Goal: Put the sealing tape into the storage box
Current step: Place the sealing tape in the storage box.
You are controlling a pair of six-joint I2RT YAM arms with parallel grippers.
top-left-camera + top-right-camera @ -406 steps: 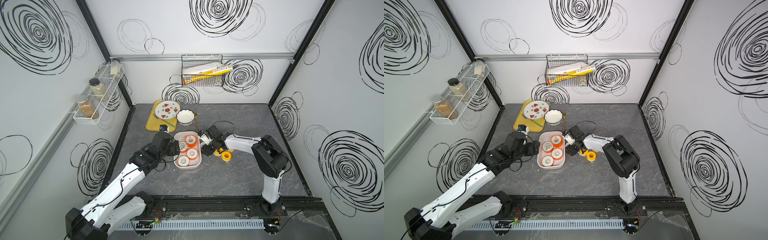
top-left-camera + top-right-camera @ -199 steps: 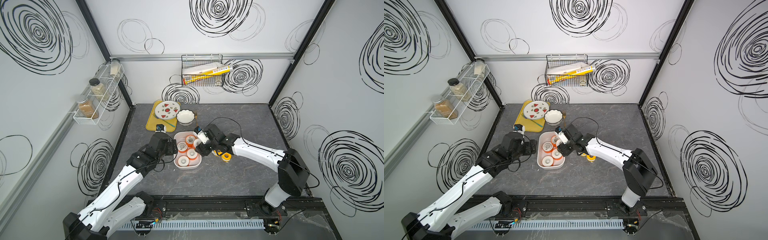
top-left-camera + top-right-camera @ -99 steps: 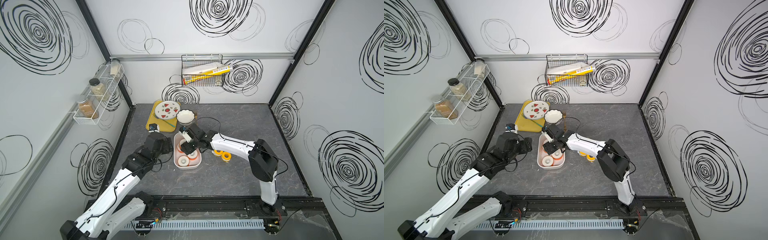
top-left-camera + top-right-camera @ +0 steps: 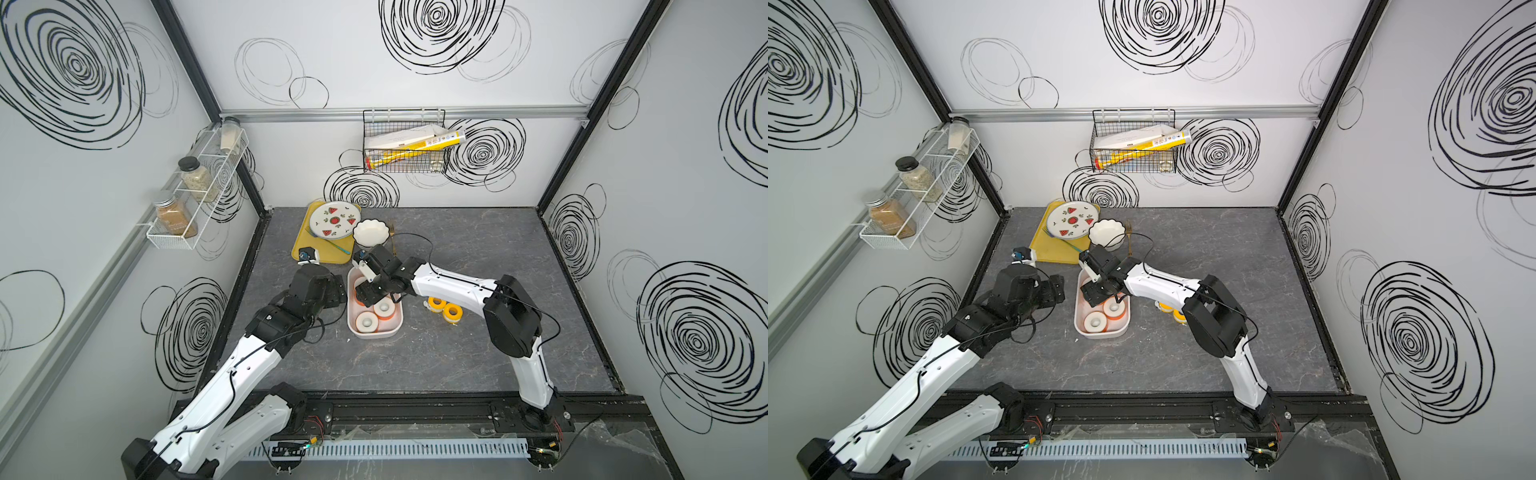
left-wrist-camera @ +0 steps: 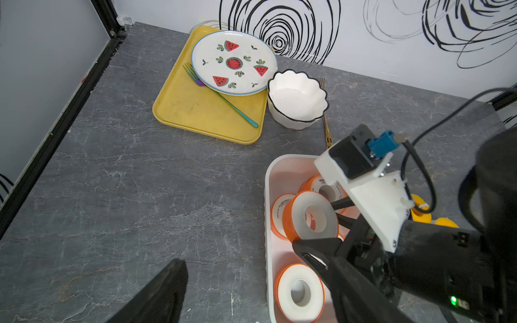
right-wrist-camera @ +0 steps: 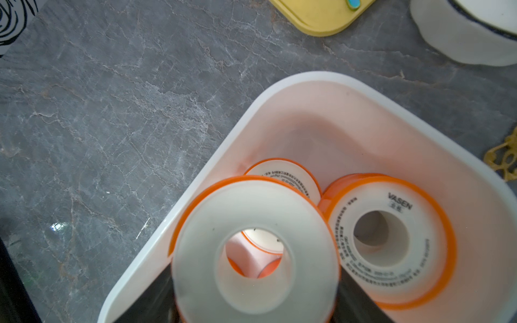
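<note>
The storage box (image 4: 376,334) (image 4: 1100,334) is a white bin on the grey table, with several orange-flanged spools of sealing tape (image 4: 366,322) (image 5: 299,292) lying in it. My right gripper (image 4: 365,291) (image 4: 1094,297) hangs over the box's far end, shut on another orange-flanged spool (image 5: 300,207) (image 6: 251,207). This spool is held roughly flat, just above the spools (image 6: 391,268) below. Two yellow-flanged spools (image 4: 442,306) (image 5: 419,208) lie on the table right of the box. My left gripper (image 4: 332,291) (image 4: 1054,286) is open and empty, left of the box; both fingers show in the left wrist view.
Behind the box stands a yellow tray (image 4: 303,249) with a watermelon plate (image 4: 334,215) and a fork. A white fluted bowl (image 4: 371,232) and a gold fork (image 4: 391,235) lie beside it. A wire basket hangs on the back wall and a spice rack on the left wall.
My right arm has swung left from the table beside the yellow spools to over the box's far end, carrying the orange spool. My left gripper has drawn back left from the box.
</note>
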